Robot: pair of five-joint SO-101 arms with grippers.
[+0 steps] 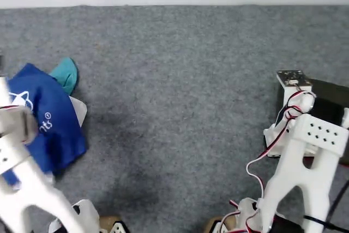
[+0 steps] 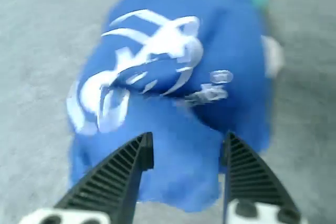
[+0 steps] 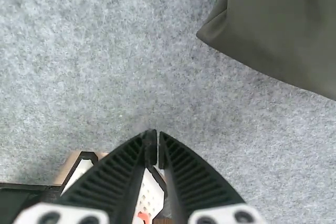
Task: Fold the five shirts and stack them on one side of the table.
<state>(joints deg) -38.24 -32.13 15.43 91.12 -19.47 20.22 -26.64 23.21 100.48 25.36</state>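
The blue shirt [image 1: 46, 121], with its white print facing up, lies on the grey tabletop [image 1: 180, 91] as the top piece of a small pile. A teal shirt [image 1: 65, 73] sticks out from under the blue shirt's far edge. A white shirt [image 1: 79, 111] shows as a thin strip from beneath the side of the blue shirt that faces the right arm [image 1: 305, 151]. That makes 3 shirts in the pile.

The left gripper [image 2: 189, 141] hangs over the blue shirt's near edge. Its 2 fingers [image 2: 128, 166] are spread wide apart with nothing clamped between them, and the blue cloth fills the gap below. Whether the tips touch the cloth cannot be told. The left arm [image 1: 22, 181] crosses the blue shirt's near corner in the high view.

Well apart from the blue shirt, across the open stretch of tabletop, 1 dark olive shirt [image 3: 278, 24] lies flat under the right arm. The right gripper [image 3: 154, 139] sits on that same far side from the blue shirt, its fingers pressed together on nothing, over bare tabletop near a corner of the dark olive shirt.
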